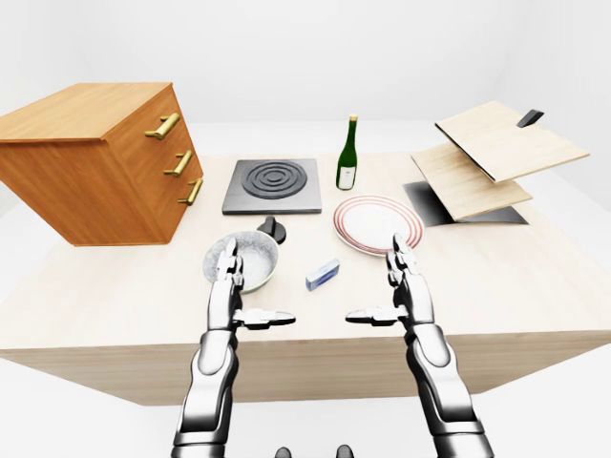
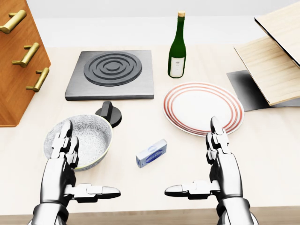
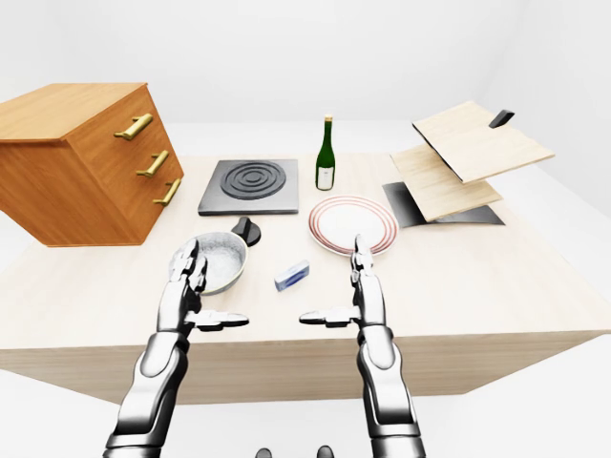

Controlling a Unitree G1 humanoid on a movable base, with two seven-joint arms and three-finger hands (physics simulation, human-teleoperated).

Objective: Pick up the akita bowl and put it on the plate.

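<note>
1. Left hand [image 2: 63, 166]: fingers straight, thumb held wide apart from them, gripping nothing. In the head view it stands at the lower left rim of the akita bowl [image 2: 91, 136]; contact cannot be told.
2. Right hand [image 2: 224, 166]: fingers likewise spread and empty, just below the plate [image 2: 201, 105].
3. Akita bowl: upright on the table [image 2: 267, 150], left of the plate and apart from it.
4. A small blue box [image 2: 151, 153] lies between both hands; a black knob [image 2: 108, 112] sits beside the bowl's upper rim
</note>
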